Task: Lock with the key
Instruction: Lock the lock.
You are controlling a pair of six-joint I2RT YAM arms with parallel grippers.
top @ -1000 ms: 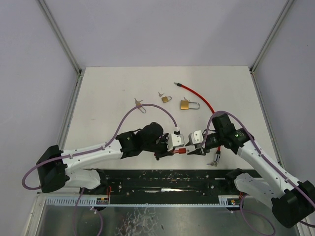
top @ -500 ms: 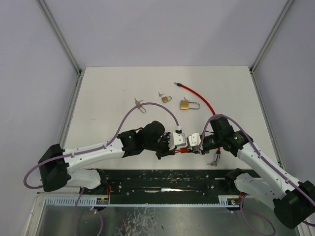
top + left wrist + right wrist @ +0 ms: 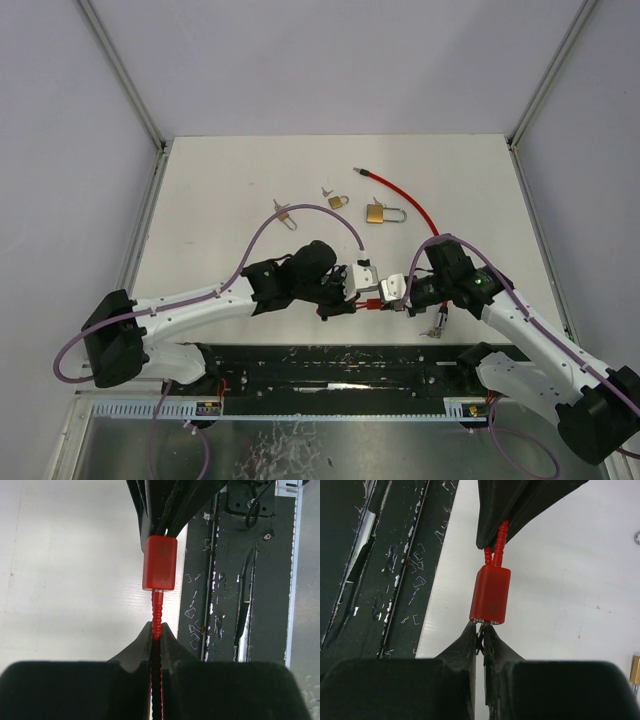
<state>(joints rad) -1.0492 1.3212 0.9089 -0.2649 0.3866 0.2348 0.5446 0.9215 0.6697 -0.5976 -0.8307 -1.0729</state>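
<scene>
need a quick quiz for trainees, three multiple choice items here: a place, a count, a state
1. Red lock body is: A at the far edge B between left tool and right tool C beside the padlocks
2. Brass padlocks on the table: A three B four C none
3. Left tool: A wide open B out of view C shut on the red cable
B, wrist views show it between the tips; A, three lie mid-table; C, it pinches the ribbed cable.
</scene>
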